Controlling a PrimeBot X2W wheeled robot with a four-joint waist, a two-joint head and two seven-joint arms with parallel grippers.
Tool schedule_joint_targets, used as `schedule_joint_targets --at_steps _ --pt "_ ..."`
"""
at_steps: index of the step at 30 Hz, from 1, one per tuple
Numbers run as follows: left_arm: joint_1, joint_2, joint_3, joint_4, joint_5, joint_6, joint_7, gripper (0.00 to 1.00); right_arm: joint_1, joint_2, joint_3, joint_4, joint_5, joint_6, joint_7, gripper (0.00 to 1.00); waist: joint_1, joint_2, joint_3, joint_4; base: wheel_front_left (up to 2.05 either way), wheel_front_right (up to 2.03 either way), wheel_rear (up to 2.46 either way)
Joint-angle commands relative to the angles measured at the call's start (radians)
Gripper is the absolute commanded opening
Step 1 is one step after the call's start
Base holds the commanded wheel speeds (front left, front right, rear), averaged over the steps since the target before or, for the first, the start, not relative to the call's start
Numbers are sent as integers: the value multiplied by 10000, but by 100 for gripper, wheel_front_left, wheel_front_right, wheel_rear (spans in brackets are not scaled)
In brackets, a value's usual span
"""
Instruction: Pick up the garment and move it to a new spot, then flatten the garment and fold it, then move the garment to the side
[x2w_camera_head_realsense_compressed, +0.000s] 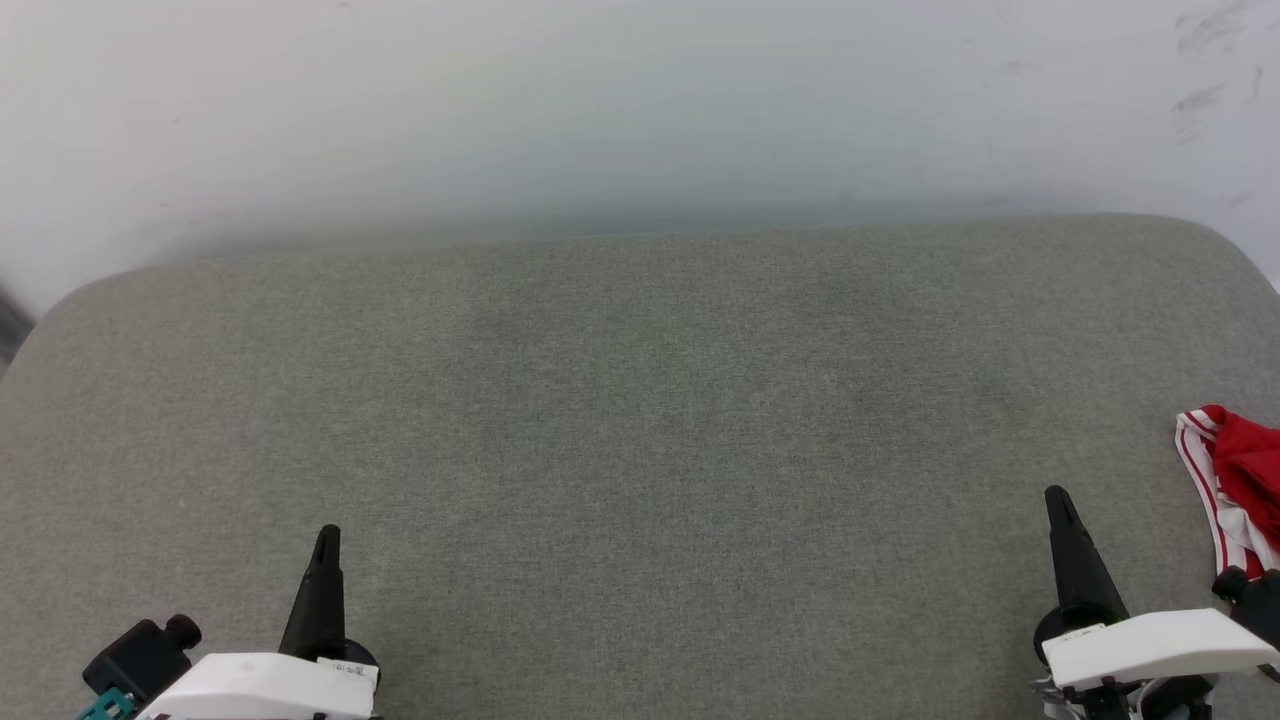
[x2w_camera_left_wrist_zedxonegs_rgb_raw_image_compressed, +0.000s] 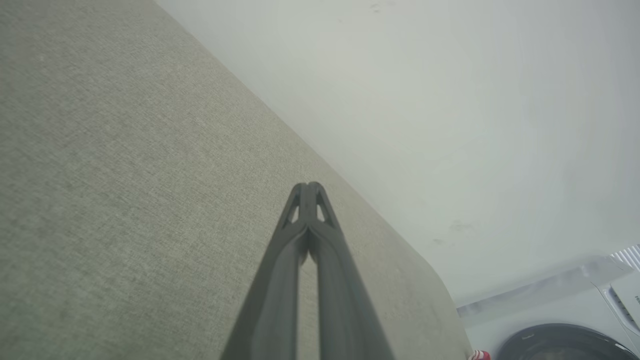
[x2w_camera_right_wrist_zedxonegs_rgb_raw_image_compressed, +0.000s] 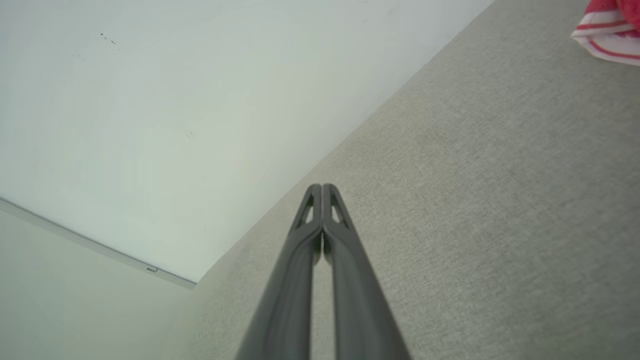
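L gripper (x2w_camera_head_realsense_compressed: 327, 532) & R gripper (x2w_camera_head_realsense_compressed: 1056, 495) both closed, empty, well above pad (x2w_camera_head_realsense_compressed: 640, 430). Shirt (x2w_camera_head_realsense_compressed: 1238, 480) bunched at pad's R edge, near R gripper. I'd open R wide, come from above, pinch thick fold, not just trim.
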Motion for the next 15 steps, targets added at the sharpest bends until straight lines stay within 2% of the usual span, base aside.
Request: schedule_joint_targets --at_steps 1,15 --pt "-233 97 13 -54 -274 1 63 0 -260 -89 -33 -71 288 0 60 0 -1 0 -1 1 0 0 0" --pt "-530 108 24 215 -1901 1 478 0 -417 -99 -146 59 1999 0 457 0 -1 0 -17 17 0 0 0"
